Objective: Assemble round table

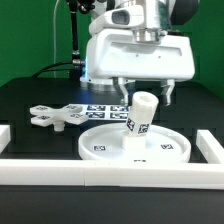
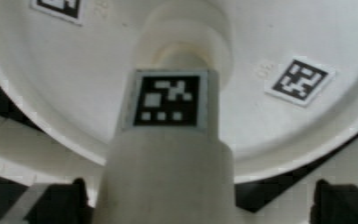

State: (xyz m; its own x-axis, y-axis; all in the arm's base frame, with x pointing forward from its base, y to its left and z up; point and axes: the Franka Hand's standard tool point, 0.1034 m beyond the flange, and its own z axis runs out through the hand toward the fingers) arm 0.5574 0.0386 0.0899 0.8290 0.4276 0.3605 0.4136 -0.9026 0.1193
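Jaws are open, spread wide on either side of the leg's top and apparently not touching it. From the exterior view I can't fully rule out light contact on the far side.

Leg [image 1: 142, 116] stands on the round disc [image 1: 110, 140], roughly at the disc's centre. It isn't plumb: the top leans toward 1 o'clock in the exterior view. A tag faces the camera low on its side. I can't tell whether its base sits flat or is engaged in the disc.

The wrist view looks straight down the leg [image 2: 167, 150]. Its tag [image 2: 169, 98] sits dead centre, with the disc [image 2: 60, 90] spread out behind it and a disc tag [image 2: 300, 80] off to one side. Dark shapes flank the leg at the frame's edge, too blurred to name.

The disc lies flat on the black tabletop [image 1: 30, 95], rim up, with two tags on its floor at about 7 and 5 o'clock of the leg in the exterior view.

The cross-shaped foot piece [image 1: 58, 114] lies flat at the disc's 10 o'clock, near it but apart and untouched.

The marker board [image 1: 100, 108] lies at the disc's 11 to 12 o'clock, under the arm.

The white border rail [image 1: 110, 172] runs along 6 o'clock, just beside the disc's rim.
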